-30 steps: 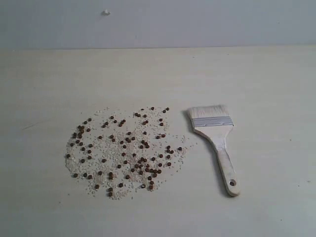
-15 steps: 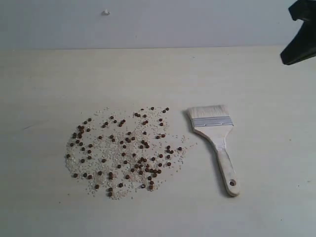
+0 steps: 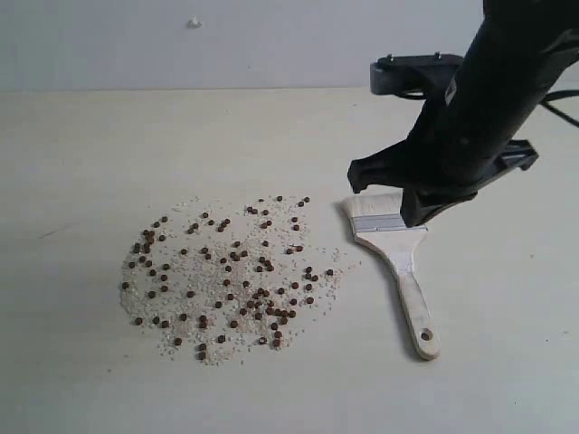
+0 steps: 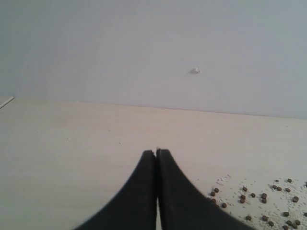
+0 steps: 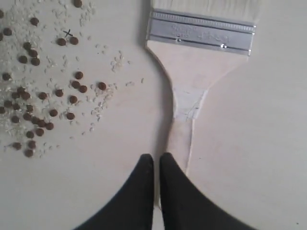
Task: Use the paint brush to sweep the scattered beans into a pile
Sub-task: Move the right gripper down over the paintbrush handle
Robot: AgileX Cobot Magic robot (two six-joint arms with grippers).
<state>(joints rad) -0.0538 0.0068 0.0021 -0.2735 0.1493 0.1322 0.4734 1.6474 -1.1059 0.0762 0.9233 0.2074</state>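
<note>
Many tiny round reddish-brown beans point(image 3: 226, 271), mixed with fine whitish grains, lie spread in a loose patch on the pale tabletop point(image 3: 90, 145). Just right of them in the exterior view lies the flat wide paint brush point(image 3: 409, 280). Its long axis runs far to near, with the whitish bristles and silver ferrule away from the camera. The pale wooden handle, with a hole at its end, slants slightly rightward. The black right gripper point(image 5: 156, 160) hangs over the handle, fingers pressed together and empty. The black left gripper point(image 4: 156, 153) is likewise closed.
</note>
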